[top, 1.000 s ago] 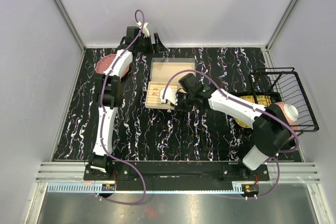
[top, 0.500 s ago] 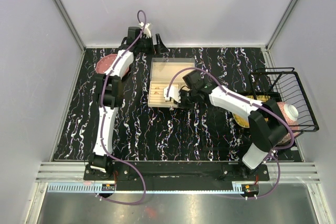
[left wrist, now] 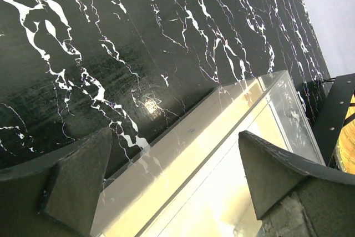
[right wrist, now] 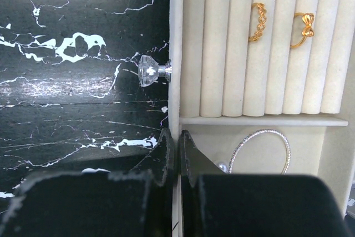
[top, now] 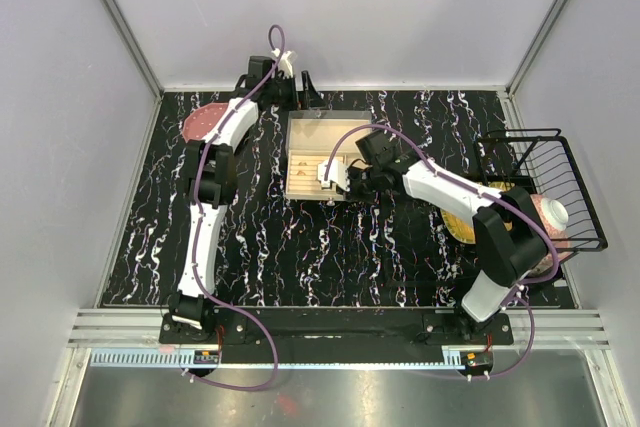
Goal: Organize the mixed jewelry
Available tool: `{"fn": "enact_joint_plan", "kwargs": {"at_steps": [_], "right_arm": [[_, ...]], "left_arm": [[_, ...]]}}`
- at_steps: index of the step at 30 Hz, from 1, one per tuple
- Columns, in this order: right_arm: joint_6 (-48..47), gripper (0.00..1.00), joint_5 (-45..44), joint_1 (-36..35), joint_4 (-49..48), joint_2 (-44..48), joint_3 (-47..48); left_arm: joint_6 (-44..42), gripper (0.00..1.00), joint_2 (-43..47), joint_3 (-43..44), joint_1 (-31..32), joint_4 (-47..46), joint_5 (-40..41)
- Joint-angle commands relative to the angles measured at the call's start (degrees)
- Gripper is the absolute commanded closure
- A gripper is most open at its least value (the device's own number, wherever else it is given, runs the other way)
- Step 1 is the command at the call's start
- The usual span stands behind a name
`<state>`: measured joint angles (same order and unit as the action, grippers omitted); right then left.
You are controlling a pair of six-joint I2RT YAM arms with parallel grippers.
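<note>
The mixed jewelry lies in a beige drawer (right wrist: 176, 37) of the jewelry box (top: 320, 132). Two gold rings (right wrist: 258, 21) (right wrist: 303, 29) sit between the padded rolls. A silvery hoop (right wrist: 260, 149) and a small pearl (right wrist: 223, 167) lie in the compartment below them. My right gripper (right wrist: 177, 137) is shut on the drawer's thin front wall, just below its crystal knob (right wrist: 150, 70). My left gripper (left wrist: 173, 137) is open at the back of the box, with the box's glossy top edge (left wrist: 222, 115) between its fingers and nothing held.
A black wire basket (top: 545, 187) stands at the right edge, with a yellow dish (top: 470, 212) and a pink-white object (top: 548, 215) beside it. A pink plate (top: 203, 119) lies at the back left. The tabletop is black with white veins.
My right gripper has moved up and to the right with the drawer, sliding it in toward the box. The left gripper has shifted slightly right, behind the box.
</note>
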<state>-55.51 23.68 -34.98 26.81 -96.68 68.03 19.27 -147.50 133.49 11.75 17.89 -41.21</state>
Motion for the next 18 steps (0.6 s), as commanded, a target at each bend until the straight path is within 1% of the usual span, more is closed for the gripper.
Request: {"fn": "enact_joint_plan", "kwargs": {"at_steps": [1, 9, 18], "right_arm": [[-2.15, 1.0, 2.6, 0.53, -2.9, -0.78, 2.98], [-3.03, 1.0, 2.51, 0.7, -2.11, -3.68, 5.71], [-3.47, 1.0, 2.86, 1.23, -1.23, -4.83, 7.56]], "left_arm": [[-0.72, 0.01, 3.19, -0.07, 0.47, -1.45, -2.21], [-0.81, 0.01, 2.75, -0.07, 0.56, -1.02, -3.26], [-0.72, 0.01, 2.57, -0.51, 0.56, -0.84, -3.79]]}}
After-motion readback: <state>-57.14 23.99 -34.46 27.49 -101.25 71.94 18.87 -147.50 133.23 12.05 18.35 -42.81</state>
